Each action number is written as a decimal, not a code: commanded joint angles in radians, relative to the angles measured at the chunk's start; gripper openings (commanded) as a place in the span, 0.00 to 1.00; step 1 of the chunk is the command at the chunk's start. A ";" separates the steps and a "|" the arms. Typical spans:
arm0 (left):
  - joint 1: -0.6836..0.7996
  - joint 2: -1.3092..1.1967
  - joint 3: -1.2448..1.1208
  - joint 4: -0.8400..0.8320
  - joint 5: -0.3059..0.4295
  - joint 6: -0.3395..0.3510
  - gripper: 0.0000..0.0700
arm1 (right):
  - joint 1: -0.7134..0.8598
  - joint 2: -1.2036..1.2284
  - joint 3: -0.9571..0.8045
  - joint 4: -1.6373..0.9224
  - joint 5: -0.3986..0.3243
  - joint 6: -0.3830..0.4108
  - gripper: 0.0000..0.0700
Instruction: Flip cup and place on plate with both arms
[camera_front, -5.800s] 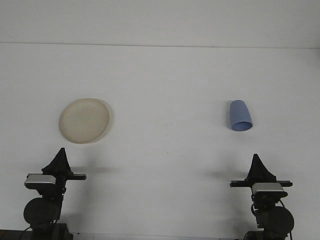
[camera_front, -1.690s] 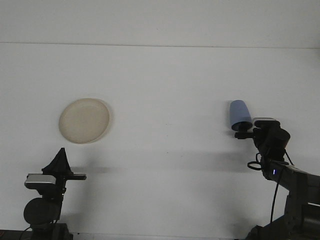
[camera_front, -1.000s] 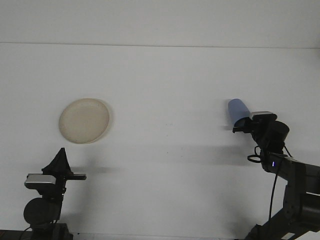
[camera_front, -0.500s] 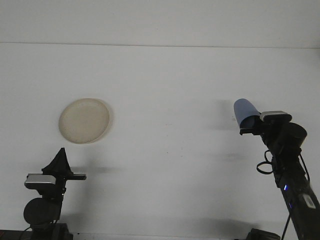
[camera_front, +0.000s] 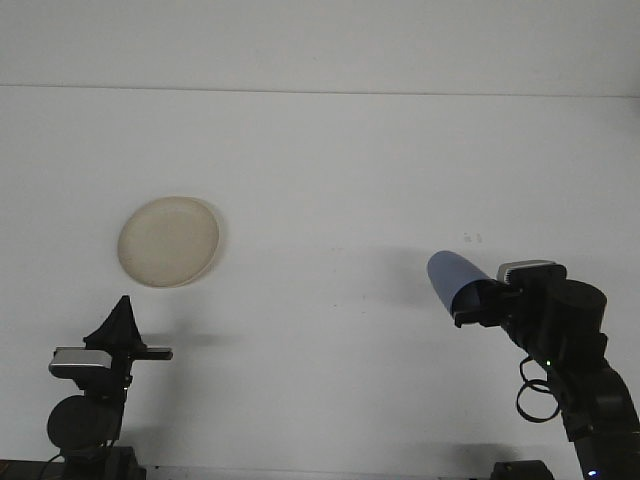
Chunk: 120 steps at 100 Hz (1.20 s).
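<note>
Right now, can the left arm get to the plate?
Probably yes. The plate lies bare on the table, just ahead of the left gripper, with nothing between them. The right gripper holds the blue cup far off on the other side.

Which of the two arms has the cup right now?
The right arm: its right gripper is shut on the blue cup, holding it tilted above the table. The left gripper sits low near the plate, holding nothing.

White table (camera_front: 330, 180), pale wall (camera_front: 320, 40) behind
</note>
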 joint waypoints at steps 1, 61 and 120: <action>0.001 -0.001 -0.020 0.010 0.000 0.001 0.02 | 0.066 0.008 0.070 -0.095 0.042 0.018 0.00; 0.001 -0.001 -0.020 0.010 0.000 0.001 0.02 | 0.569 0.513 0.513 -0.513 0.111 0.084 0.00; 0.001 -0.001 -0.020 0.010 0.000 0.001 0.02 | 0.691 0.900 0.639 -0.581 0.190 0.000 0.00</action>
